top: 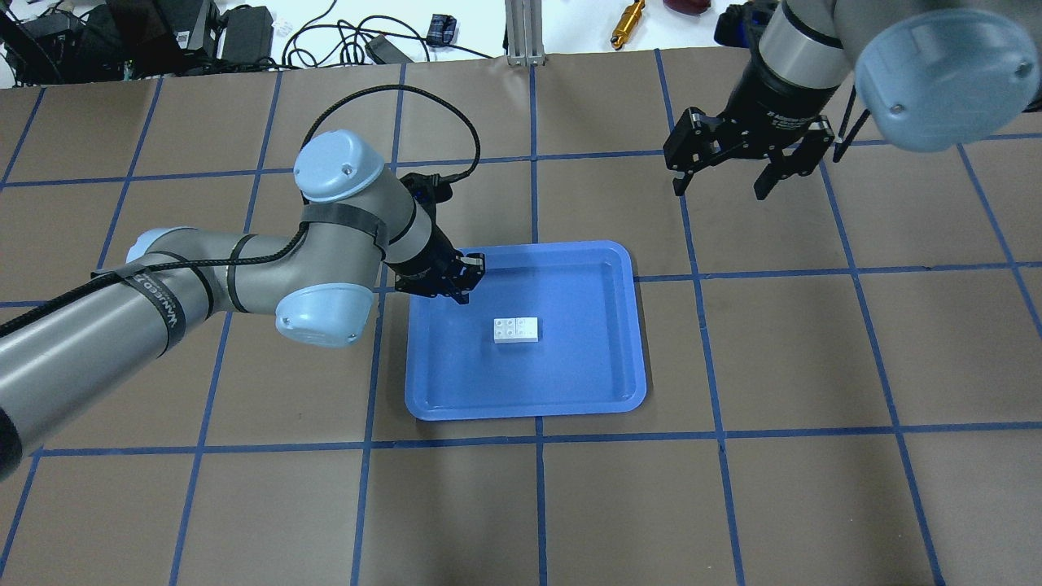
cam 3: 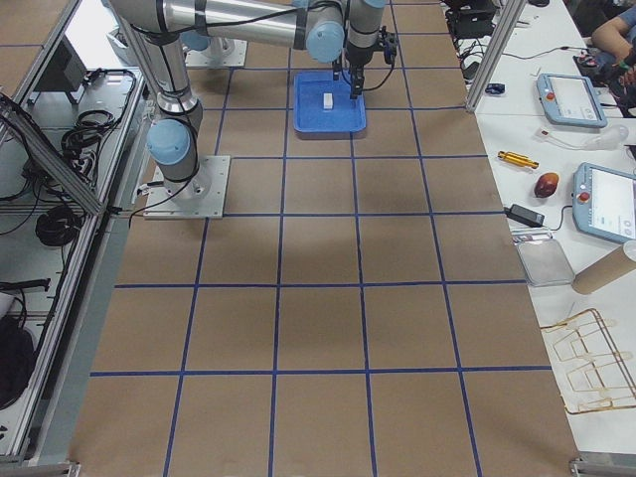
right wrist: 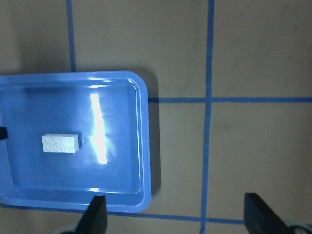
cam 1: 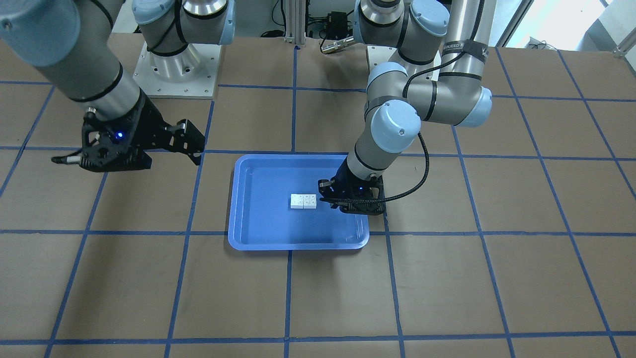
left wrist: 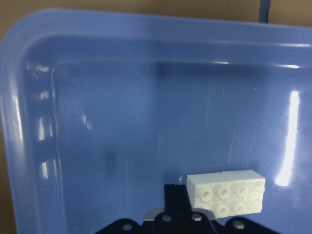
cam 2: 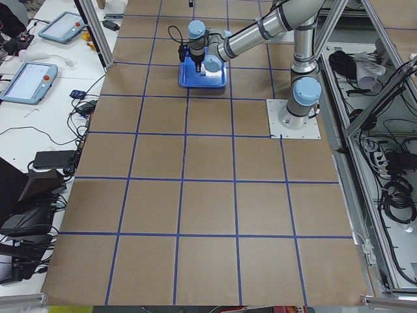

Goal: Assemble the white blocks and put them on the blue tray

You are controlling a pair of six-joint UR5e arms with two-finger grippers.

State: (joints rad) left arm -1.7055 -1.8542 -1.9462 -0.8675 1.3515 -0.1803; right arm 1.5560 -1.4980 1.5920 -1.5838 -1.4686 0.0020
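The two white blocks (top: 515, 329), studs up and joined side by side into one small rectangle, lie mid-floor in the glossy blue tray (top: 570, 366) (rounded corners, raised rim). The left gripper (top: 462, 293) hangs near them, fingers together and empty. The right gripper (top: 724, 183) hovers over the matte brown surface (top: 814, 366), fingers wide apart.

Brown gridded table (top: 814, 366); brass cylinder (top: 628, 21) beyond edge.
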